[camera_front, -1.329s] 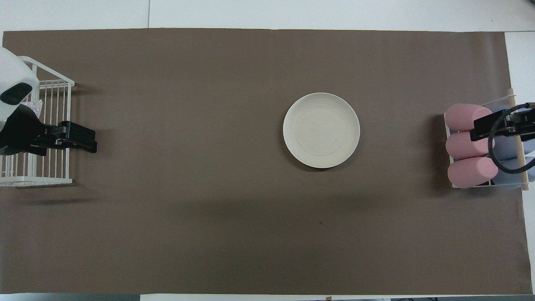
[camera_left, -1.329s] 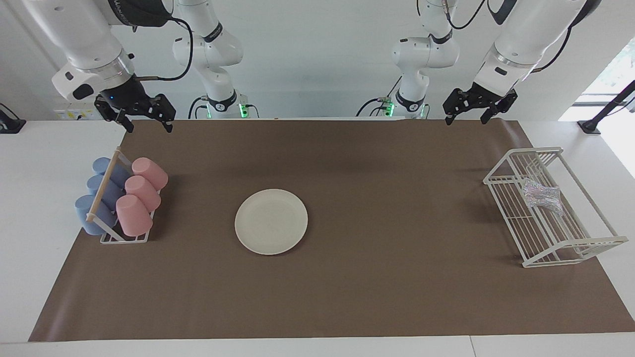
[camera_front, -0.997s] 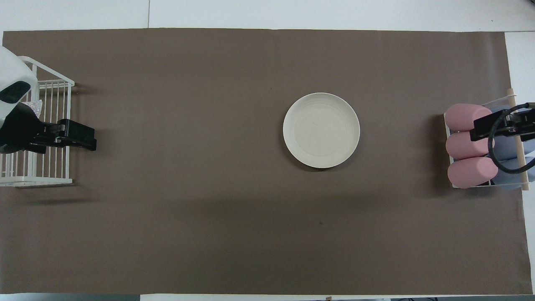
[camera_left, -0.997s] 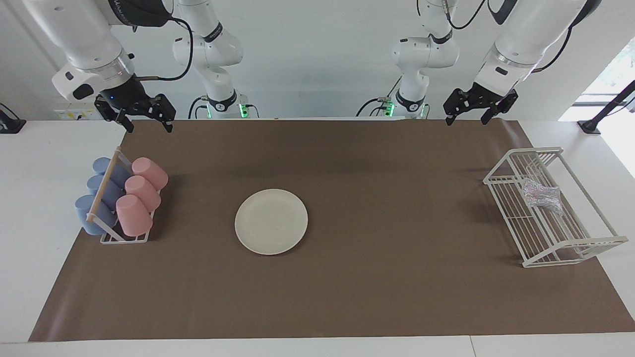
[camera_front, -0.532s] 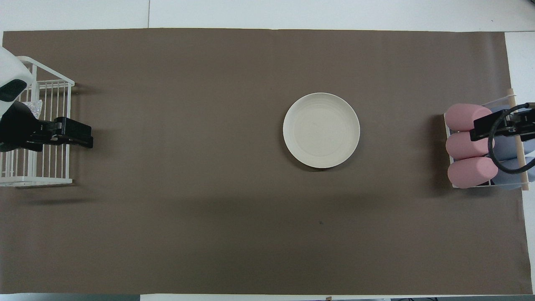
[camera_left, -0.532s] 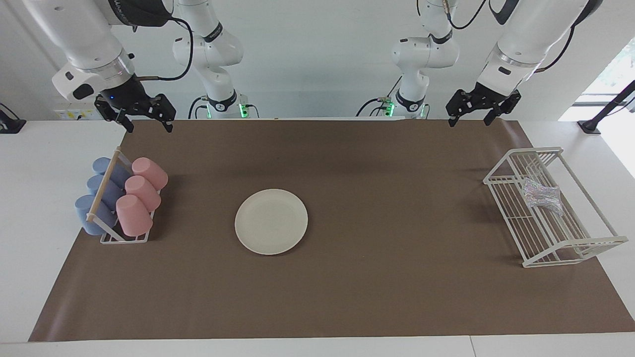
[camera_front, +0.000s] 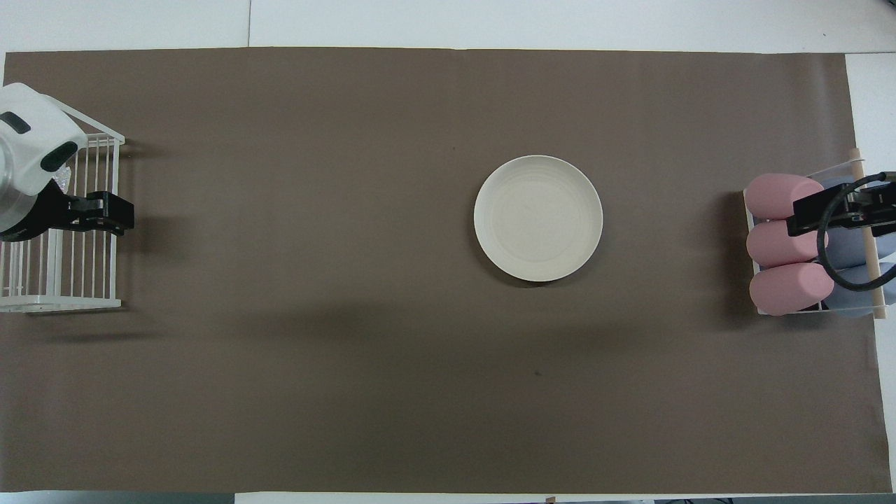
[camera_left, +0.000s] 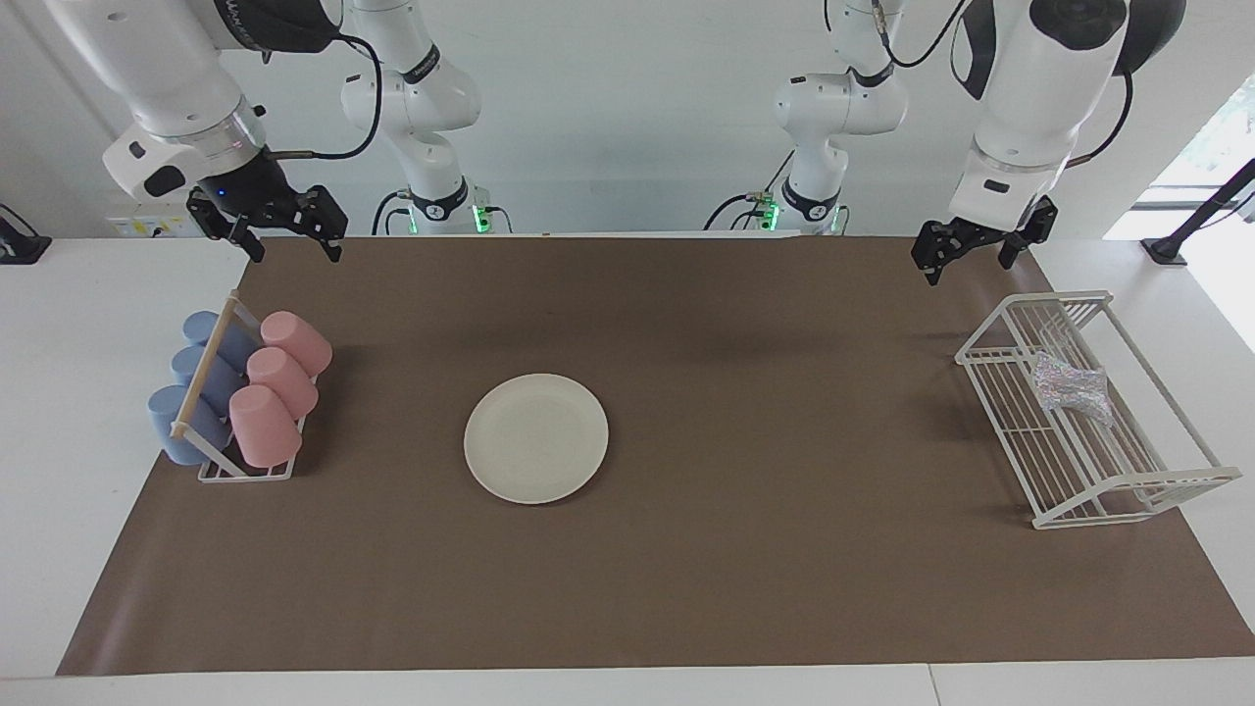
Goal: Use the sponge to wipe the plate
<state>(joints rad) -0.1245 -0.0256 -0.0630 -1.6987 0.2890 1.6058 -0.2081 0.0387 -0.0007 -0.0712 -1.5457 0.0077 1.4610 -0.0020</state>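
Note:
The cream-white plate (camera_left: 536, 438) lies flat on the brown mat near the table's middle, somewhat toward the right arm's end; the overhead view shows it too (camera_front: 538, 218). The silvery sponge (camera_left: 1071, 384) lies in the white wire rack (camera_left: 1079, 471) at the left arm's end. In the overhead view the left arm's wrist hides nearly all of it. My left gripper (camera_left: 969, 263) is open and empty, up in the air over the mat by the rack's end nearest the robots; it shows in the overhead view (camera_front: 115, 213). My right gripper (camera_left: 292, 250) is open, empty, and waits above the cup holder.
A holder (camera_left: 245, 471) at the right arm's end carries three pink cups (camera_left: 279, 378) and three blue cups (camera_left: 196, 378) lying on their sides. The brown mat (camera_left: 784, 441) covers most of the table. The wire rack (camera_front: 70, 280) has raised rails.
My left gripper has moved toward the left arm's end of the table, closer to the wire rack, and its wrist has turned. The right arm, plate and sponge have not moved.

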